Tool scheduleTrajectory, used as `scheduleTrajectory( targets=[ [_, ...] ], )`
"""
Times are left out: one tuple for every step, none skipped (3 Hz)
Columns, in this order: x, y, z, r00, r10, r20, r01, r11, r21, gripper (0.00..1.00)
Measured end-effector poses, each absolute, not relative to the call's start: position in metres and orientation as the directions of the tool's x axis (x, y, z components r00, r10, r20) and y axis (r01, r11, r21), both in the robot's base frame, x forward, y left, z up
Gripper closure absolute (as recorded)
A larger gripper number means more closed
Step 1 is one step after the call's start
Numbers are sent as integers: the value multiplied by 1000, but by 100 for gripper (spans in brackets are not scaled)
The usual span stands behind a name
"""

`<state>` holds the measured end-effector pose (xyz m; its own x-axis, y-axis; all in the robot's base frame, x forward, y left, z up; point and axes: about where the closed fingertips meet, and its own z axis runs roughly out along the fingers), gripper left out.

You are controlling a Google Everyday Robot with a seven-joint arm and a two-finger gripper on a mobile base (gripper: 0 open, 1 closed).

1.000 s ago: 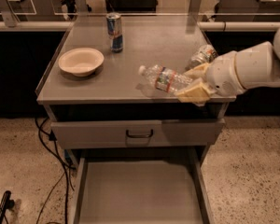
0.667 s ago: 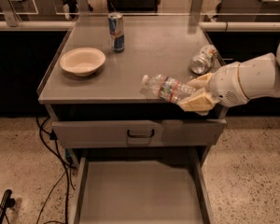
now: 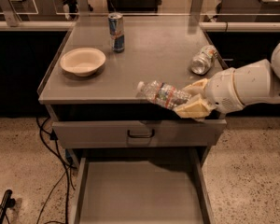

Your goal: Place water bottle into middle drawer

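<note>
The hand (image 3: pixel 190 99) is clamped on the base of the water bottle (image 3: pixel 162 94), which is held near level over the surface's (image 3: pixel 154 55) front edge, cap outward. The open middle drawer (image 3: pixel 140 197) is found below, slightly forward.

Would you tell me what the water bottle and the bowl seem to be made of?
The water bottle, held in the hand over the front edge of the cabinet top, looks like clear plastic: ribbed and see-through. The bowl looks like matte off-white paper or fibre; plastic is possible.
</note>
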<state>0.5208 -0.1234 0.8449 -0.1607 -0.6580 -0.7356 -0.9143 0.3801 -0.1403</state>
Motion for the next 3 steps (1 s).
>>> scheduleTrajectory(
  targets=[
    [484,-111,812,-166,-666,-727,-935,340,-98,100],
    [461,-111,775,-196,-682,-705,-942,331,-59,100],
    [452,-117,727,-254,-691,-676,-935,353,-9,100]
  ],
)
